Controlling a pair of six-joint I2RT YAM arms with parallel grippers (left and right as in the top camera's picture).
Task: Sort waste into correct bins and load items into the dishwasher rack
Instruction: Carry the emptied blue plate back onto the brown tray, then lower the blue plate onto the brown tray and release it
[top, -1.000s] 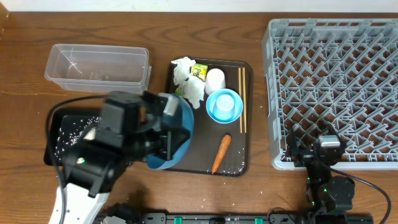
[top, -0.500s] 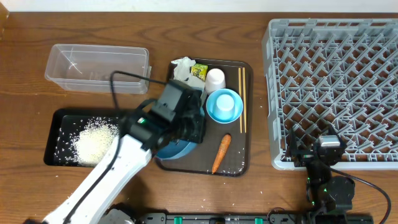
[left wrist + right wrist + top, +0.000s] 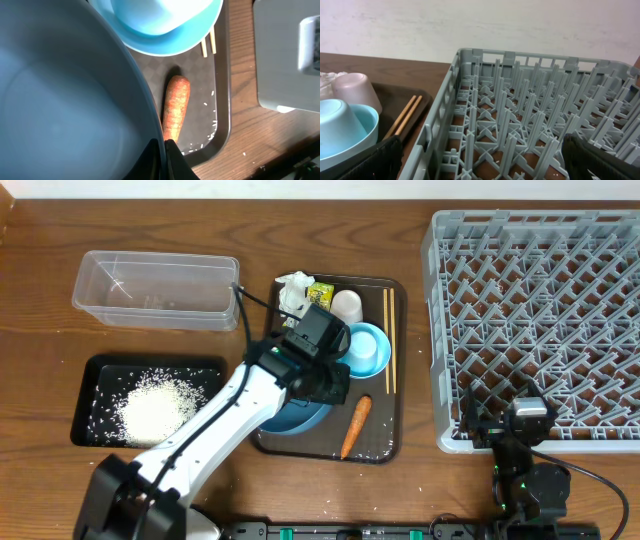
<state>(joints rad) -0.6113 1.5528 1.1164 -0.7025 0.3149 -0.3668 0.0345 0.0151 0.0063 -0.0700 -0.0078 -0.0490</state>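
Overhead view first. At the near-left part of the dark brown serving tray [image 3: 399, 395], left gripper [image 3: 322, 380] pinched onto the dark-blue dish [image 3: 300, 418]. Elsewhere on that tray: crumpled tissue [image 3: 293, 288] and green-yellow wrapper [image 3: 320, 292] at the back, whitish cup [image 3: 347, 304] upside down beside them, light-blue cup [image 3: 360, 352] upside down inside the light-blue bowl [image 3: 383, 340], 2 chopsticks [image 3: 389, 340] along the right side, carrot [image 3: 356, 425] near the front, just right of the dish. Left of all this, black tray [image 3: 90, 370] with the heap of rice [image 3: 150, 405]; behind it, clear box [image 3: 155, 290]. Far right, grey rack [image 3: 540, 320], with right gripper [image 3: 510, 425] at its near edge; finger spread unreadable from above.

Left wrist view next. Dish across the whole left side, its rim clamped between the 2 dark fingertips [image 3: 175, 160] at the bottom edge. Carrot just beside the rim, bowl above it, chopstick ends next to the bowl, stray rice grains [image 3: 210, 132] on the brown tray.

Right wrist view last. Black fingers [image 3: 365, 160] spread wide at both lower corners, nothing between them. Rack straight ahead; whitish cup, bowl and chopsticks off to the left.
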